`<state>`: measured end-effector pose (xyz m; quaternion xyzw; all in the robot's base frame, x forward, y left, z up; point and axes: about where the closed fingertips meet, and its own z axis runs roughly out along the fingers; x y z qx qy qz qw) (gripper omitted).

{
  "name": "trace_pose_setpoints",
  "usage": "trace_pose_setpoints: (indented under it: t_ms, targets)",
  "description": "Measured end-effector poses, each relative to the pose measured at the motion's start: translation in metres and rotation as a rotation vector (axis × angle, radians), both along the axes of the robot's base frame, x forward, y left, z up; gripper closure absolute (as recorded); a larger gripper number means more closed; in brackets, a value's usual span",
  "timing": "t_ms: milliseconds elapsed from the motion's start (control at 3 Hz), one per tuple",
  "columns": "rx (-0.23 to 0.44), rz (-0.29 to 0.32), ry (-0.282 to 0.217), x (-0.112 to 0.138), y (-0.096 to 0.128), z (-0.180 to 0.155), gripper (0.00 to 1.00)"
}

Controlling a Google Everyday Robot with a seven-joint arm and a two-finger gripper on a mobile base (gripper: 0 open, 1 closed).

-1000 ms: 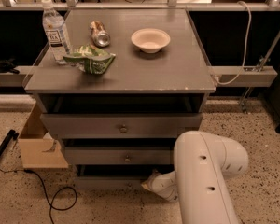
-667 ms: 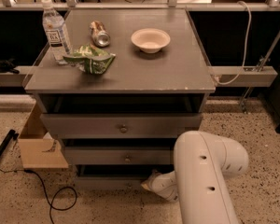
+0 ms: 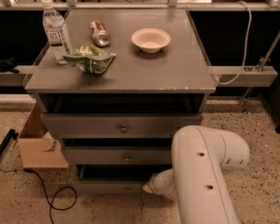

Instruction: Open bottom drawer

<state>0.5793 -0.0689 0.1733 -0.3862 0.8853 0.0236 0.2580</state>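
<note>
Arm's folded right down. The gripper sits at floor level against the right end of the bottom drawer, the lowest of three grey fronts on the cabinet. I'd call this the pulling step, with the drawer just starting to slide out. Whether the gripper is wide or narrow, I cannot tell, because the fat white arm partly hides it. The next move, I reckon, wants a firm hold kept at the right end, and a straight, level draw toward the robot. A crooked pull could jam a wooden drawer.

The fronts are flat, matte grey painted wood with scuffed edges. On top are a clear plastic bottle, a shiny can on its side, a crinkled green bag and a pale round bowl.
</note>
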Motion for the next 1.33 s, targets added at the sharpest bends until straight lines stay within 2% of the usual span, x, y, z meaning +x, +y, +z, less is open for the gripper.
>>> trace_pose_setpoints:
  t_ms: [667,1000,1333]
  targets:
    - [0.007,-0.017,0.013,-0.010,-0.005,0.002,1.00]
    - [-0.011,-0.026,0.037,-0.029,-0.012,-0.001,1.00]
    - [-0.011,-0.026,0.037,-0.029,-0.011,0.001,1.00]
